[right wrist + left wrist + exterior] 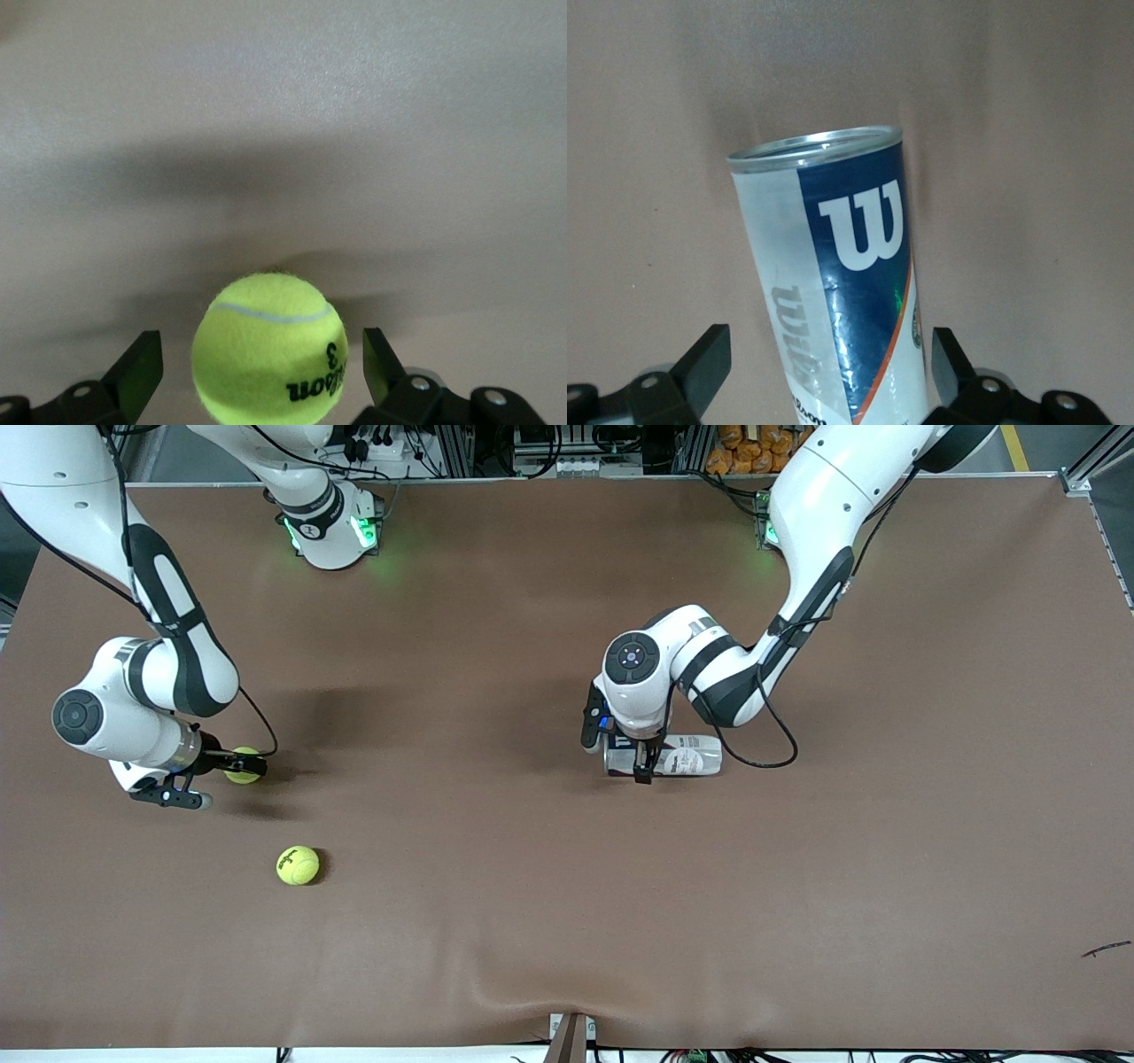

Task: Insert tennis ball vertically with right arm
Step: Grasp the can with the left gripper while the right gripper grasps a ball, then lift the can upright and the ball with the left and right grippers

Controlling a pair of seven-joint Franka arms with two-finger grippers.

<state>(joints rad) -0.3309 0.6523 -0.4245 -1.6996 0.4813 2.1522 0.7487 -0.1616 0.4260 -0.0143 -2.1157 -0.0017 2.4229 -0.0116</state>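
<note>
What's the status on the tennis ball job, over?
Right gripper open around a tennis ball on the table. Left gripper open astride the can, lying flat. Second ball loose, nearer the camera.

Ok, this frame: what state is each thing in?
Can: lying on its side, open end bare, between the left end effector's fingers.
Ball: on table, between the right end effector's open fingers, ungripped.
Second ball: loose, nearer the camera.
Left end effector: open.
Right end effector: open.

Brown table cover (532,921), a small dark scrap (1106,950) toward the left arm's end.
</note>
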